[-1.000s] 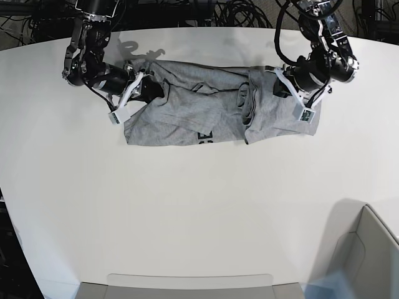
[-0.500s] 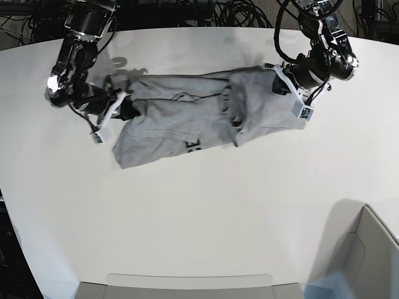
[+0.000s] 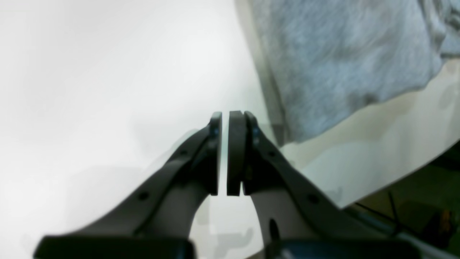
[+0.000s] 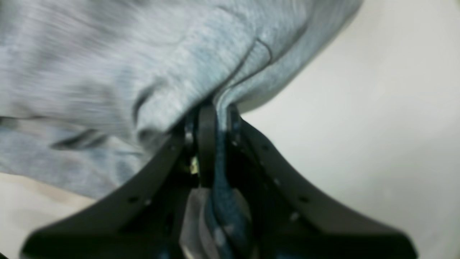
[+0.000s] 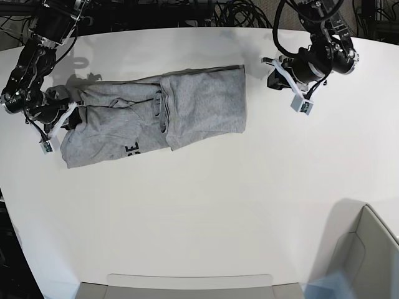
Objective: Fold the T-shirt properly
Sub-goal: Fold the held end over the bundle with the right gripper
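The light grey T-shirt (image 5: 156, 115) lies bunched and partly folded over itself on the white table (image 5: 206, 205), left of centre, with a bit of black lettering (image 5: 131, 149) at its front edge. My right gripper (image 5: 70, 118) is at the shirt's left end. In the right wrist view it (image 4: 215, 111) is shut on a fold of the shirt (image 4: 143, 72). My left gripper (image 5: 272, 73) stands apart from the shirt's right edge. In the left wrist view it (image 3: 223, 122) is shut and empty, with the shirt (image 3: 341, 61) beyond it.
A grey box (image 5: 368, 261) stands at the front right corner and a flat grey tray (image 5: 187, 286) at the front edge. Dark cables (image 5: 218, 12) lie behind the table. The table's back edge (image 3: 395, 172) is close to my left gripper.
My right gripper has dragged the T-shirt leftward across the table. My left gripper, which was above the shirt's right end, stays shut near the back right, now apart from it.
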{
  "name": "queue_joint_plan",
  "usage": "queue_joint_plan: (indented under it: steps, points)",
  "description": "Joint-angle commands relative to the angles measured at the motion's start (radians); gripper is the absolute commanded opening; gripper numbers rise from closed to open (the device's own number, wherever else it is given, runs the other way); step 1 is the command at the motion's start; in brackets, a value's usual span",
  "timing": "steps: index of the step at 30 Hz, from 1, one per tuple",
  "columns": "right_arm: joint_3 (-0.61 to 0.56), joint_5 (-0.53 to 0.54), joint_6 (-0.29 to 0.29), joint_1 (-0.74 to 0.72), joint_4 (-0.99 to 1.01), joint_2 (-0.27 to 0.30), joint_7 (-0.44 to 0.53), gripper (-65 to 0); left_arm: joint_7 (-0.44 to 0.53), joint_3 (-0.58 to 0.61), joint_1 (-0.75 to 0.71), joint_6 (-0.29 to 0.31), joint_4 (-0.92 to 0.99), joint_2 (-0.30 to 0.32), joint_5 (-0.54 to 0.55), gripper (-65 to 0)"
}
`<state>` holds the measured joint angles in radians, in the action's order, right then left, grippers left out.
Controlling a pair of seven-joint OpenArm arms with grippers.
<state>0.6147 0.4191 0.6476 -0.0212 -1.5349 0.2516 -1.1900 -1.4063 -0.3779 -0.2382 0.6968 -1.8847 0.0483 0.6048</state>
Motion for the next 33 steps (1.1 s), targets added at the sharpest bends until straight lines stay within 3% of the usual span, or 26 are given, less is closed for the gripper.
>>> queue_joint_plan:
  steps: [1, 3, 7, 11, 17, 23, 29, 33]
  points:
    - [-0.025, 0.033, -0.007, -0.01, -0.069, 0.008, 0.0, -65.0, 0.01, -0.005, 0.001, 0.001, -0.019, 0.014, 0.011, -61.9]
    - [-0.063, 0.033, -0.044, -0.003, -0.18, -0.018, -0.038, -65.0, 0.01, -0.013, 0.0, 0.001, -0.019, 0.014, 0.011, -61.9]
    - [-0.209, 0.031, -0.171, 0.028, -0.393, -0.056, -0.106, -65.0, 0.01, -0.082, 0.0, 0.001, -0.019, 0.014, 0.01, -61.9]
    - [-0.408, 0.031, -0.334, 0.07, -0.505, -0.07, -0.104, -65.0, 0.01, -0.112, 0.0, 0.001, -0.017, 0.042, 0.008, -61.8]
    - [-0.671, 0.031, -0.516, 0.059, -0.516, -0.076, -0.097, -65.0, 0.01, -0.115, -0.017, 0.001, -0.014, 0.065, 0.008, -61.8]
    - [-0.97, 0.031, -0.742, 0.007, -0.481, -0.077, -0.024, -65.0, 0.01, -0.114, -0.019, 0.001, -0.014, 0.063, 0.008, -61.8]
    - [-1.165, 0.031, -0.932, -0.069, -0.356, -0.077, -0.024, -65.0, 0.01, -0.109, -0.02, 0.001, -0.014, 0.063, 0.008, -61.8]
    - [-1.265, 0.034, -1.024, -0.108, -0.306, -0.077, -0.026, -64.0, 0.01, -0.109, -0.02, 0.001, -0.014, 0.063, 0.008, -61.7]
